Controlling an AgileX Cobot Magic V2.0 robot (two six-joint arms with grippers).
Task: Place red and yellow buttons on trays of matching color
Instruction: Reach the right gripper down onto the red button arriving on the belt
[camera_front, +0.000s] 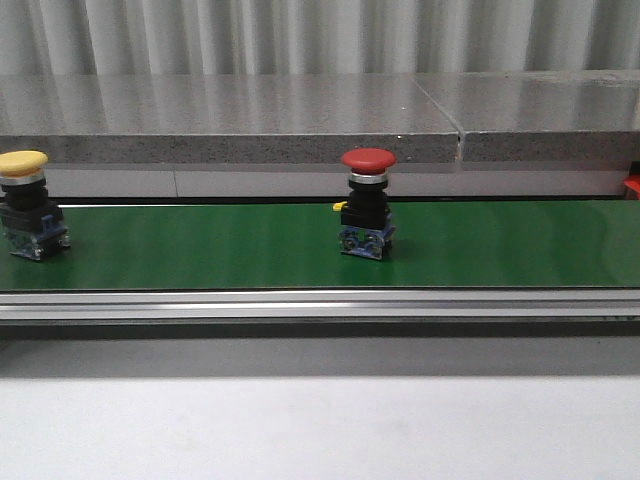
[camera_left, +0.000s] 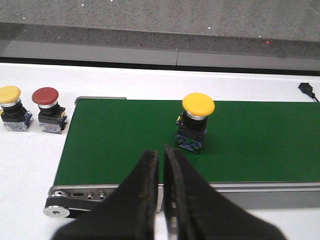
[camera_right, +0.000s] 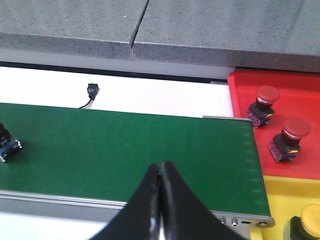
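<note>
On the green conveyor belt (camera_front: 200, 245) a red button (camera_front: 367, 200) stands near the middle and a yellow button (camera_front: 24, 203) at the far left. The left wrist view has that yellow button (camera_left: 196, 120) on the belt just beyond my left gripper (camera_left: 161, 152), which is shut and empty. My right gripper (camera_right: 161, 167) is shut and empty over the belt's right end. Beside that end lies the red tray (camera_right: 300, 90) holding two red buttons (camera_right: 262, 105) (camera_right: 289, 137). The yellow tray (camera_right: 285, 192) holds one yellow button (camera_right: 310, 220). Neither gripper shows in the front view.
Off the belt's left end, a yellow button (camera_left: 11, 107) and a red button (camera_left: 47, 109) stand on the white table. A small black cable plug (camera_right: 91, 92) lies behind the belt. A grey stone ledge (camera_front: 300, 120) runs along the back.
</note>
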